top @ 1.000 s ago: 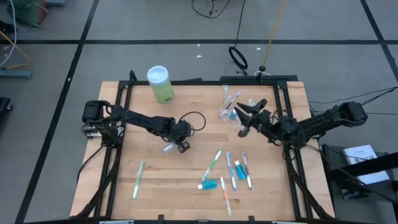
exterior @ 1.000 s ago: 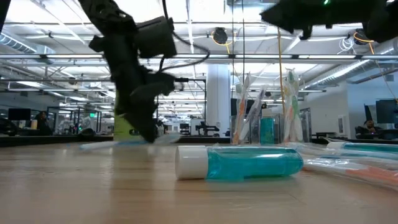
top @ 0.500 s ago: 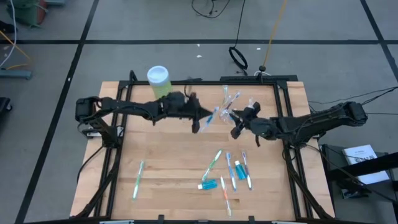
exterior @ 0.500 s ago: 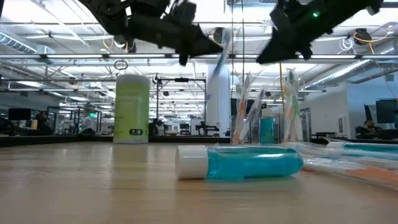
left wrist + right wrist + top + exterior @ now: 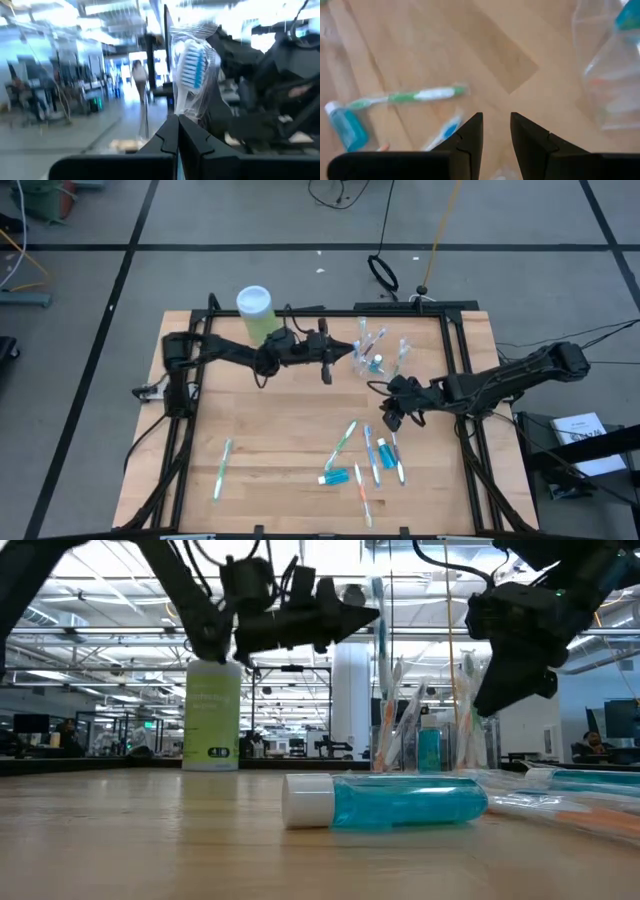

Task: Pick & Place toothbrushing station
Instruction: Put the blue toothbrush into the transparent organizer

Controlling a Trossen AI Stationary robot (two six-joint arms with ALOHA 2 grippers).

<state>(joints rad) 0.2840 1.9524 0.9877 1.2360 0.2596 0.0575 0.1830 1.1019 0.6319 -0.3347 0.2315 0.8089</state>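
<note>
Blue-and-white bristles stand up between the pinched fingers of the left gripper (image 5: 176,127), which is clamped on a wrapped toothbrush (image 5: 192,70) and holds it in the air just beside the clear plastic cup (image 5: 372,352) (seen from above, the cup sits at about one o'clock from the table's middle, already bristling with brushes). From table height the held brush rises upright above the cup's rim, with the left arm stretched toward it from the light-green canister (image 5: 257,313), which stands at roughly eleven o'clock. The right gripper (image 5: 392,418) hangs over the wooden table (image 5: 280,440) at about three o'clock of centre, well below the cup in the overhead picture; its two dark fingers (image 5: 470,137) stand a little apart with bare wood showing between them, and nothing is in them. Beneath and beside it, around five o'clock, lies the loose scatter: a green toothbrush (image 5: 407,96), several other brushes and a short blue bottle (image 5: 385,800) lying on its side with its white cap. One more lone toothbrush (image 5: 222,468) rests well apart at seven o'clock.
</note>
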